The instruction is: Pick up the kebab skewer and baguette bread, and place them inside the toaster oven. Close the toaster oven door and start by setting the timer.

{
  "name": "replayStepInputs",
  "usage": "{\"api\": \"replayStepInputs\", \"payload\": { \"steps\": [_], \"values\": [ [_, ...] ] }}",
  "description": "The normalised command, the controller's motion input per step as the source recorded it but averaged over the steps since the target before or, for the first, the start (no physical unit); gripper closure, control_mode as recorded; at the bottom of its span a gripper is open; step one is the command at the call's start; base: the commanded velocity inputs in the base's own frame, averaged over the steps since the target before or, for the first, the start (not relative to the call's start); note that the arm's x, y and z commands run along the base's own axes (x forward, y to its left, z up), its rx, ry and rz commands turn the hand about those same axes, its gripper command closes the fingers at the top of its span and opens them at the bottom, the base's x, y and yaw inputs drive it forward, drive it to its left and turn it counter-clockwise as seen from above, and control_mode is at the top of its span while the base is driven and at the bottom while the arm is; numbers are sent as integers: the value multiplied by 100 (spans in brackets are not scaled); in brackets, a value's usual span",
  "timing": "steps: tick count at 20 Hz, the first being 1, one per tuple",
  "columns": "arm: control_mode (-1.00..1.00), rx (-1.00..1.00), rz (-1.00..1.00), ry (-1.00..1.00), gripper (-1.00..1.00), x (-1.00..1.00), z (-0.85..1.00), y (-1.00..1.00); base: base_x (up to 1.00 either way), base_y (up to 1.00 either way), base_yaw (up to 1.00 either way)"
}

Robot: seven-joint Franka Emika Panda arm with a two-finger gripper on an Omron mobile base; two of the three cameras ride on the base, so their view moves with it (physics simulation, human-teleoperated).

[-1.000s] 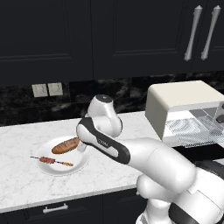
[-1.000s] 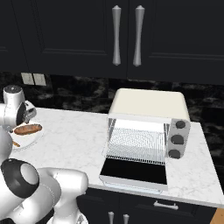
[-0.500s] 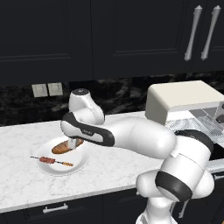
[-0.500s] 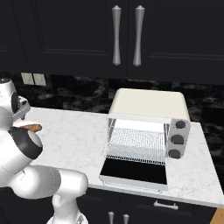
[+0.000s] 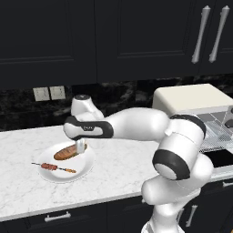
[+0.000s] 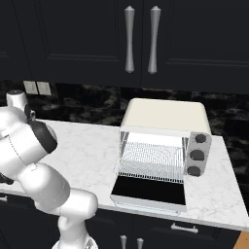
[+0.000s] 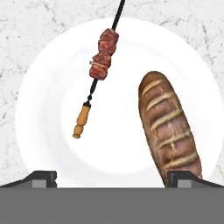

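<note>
Gripper hangs wide open over white plate, holding nothing; kebab skewer and baguette bread lie apart on it; toaster oven well off, toaster oven door down; first pickup step, next likely centre and descend.

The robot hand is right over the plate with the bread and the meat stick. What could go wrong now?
1. The open gripper has one fingertip beside the baguette bread, so it might nudge the loaf instead of grabbing it.
2. The kebab skewer is thin and lies flat on the plate, with its tip past the rim. It could slip or roll onto the counter.
</note>
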Motion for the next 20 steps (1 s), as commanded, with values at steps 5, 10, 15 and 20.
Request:
{"api": "replayStepInputs", "payload": {
  "steps": [5, 10, 15, 20],
  "values": [
    [-100, -2, 23, 1, -100, 41, -15, 0, 0, 0, 0],
    [-100, 0, 26, 0, -100, 33, -27, 8, 0, 0, 0],
    [-100, 0, 24, -2, -100, 3, -17, 17, 0, 0, 0],
    [-100, 0, 12, -14, -100, -8, 0, 10, 0, 0, 0]
  ]
}}
